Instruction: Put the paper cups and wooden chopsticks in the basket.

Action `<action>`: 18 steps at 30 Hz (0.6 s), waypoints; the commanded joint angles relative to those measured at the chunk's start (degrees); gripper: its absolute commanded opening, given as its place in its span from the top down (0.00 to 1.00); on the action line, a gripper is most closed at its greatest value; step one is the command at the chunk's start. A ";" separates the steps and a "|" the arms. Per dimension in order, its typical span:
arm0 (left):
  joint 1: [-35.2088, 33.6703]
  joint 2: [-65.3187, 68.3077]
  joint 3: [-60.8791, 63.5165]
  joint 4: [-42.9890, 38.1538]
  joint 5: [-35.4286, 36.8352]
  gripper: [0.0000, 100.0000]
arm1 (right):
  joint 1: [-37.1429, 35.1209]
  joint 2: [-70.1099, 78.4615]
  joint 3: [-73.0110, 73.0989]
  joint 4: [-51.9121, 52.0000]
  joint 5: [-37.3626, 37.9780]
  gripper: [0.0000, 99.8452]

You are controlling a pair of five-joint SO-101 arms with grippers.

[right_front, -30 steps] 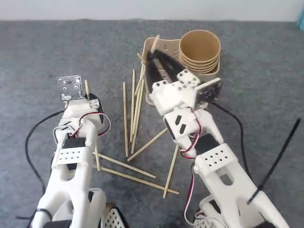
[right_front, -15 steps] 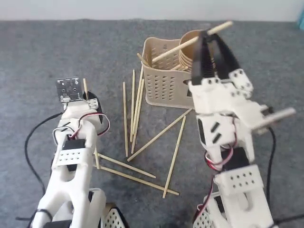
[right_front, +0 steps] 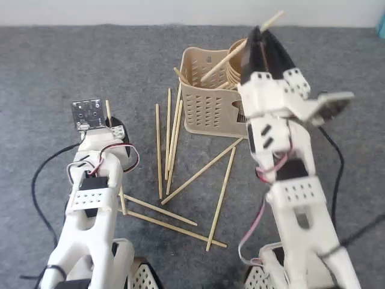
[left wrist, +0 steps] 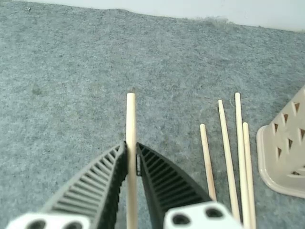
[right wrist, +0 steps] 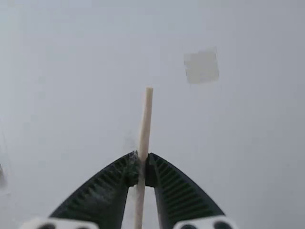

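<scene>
As the right end effector [right_front: 263,37] clamps a chopstick [right_front: 227,63] angled into the basket [right_front: 201,99], tip it steeper before release. Left end effector [left wrist: 131,152] clamps a second chopstick [left wrist: 130,119].

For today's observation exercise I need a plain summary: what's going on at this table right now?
The right gripper, raised above the basket, is shut on a chopstick whose lower end dips inside, beside the stacked paper cups. The left gripper is shut on a second chopstick low over the carpet. Several loose chopsticks lie on it.

Chopsticks [right_front: 159,150] clutter the mat [right_front: 72,60] beside the basket [right_front: 207,111], cups [right_front: 234,72] apparently crowding it.
</scene>
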 commanded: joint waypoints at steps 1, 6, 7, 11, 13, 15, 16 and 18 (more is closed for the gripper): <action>0.18 -1.58 -0.22 -1.67 0.00 0.99 | 0.92 6.99 -6.33 -0.22 -0.53 0.99; 0.18 -1.58 -0.31 -1.67 0.00 0.99 | -0.31 9.54 -7.21 0.40 0.79 0.99; 0.18 -1.58 -0.31 -1.67 0.00 0.99 | -1.01 9.71 -7.03 0.48 2.29 0.99; 0.18 -1.58 -0.31 -1.67 0.00 0.99 | -4.00 9.71 -3.87 0.48 7.82 0.96; 0.18 -1.58 -0.31 -1.67 0.00 0.99 | -5.58 9.45 -2.20 0.48 9.49 0.91; 0.18 -1.58 -0.31 -1.67 0.00 0.99 | -7.08 9.45 -1.23 0.48 10.46 0.87; 0.18 -1.58 -0.31 -1.67 0.00 0.99 | -7.60 9.45 -0.88 0.48 10.81 0.86; 0.00 -1.58 -0.31 -1.67 0.00 0.99 | -7.78 9.27 -0.09 0.57 10.73 0.87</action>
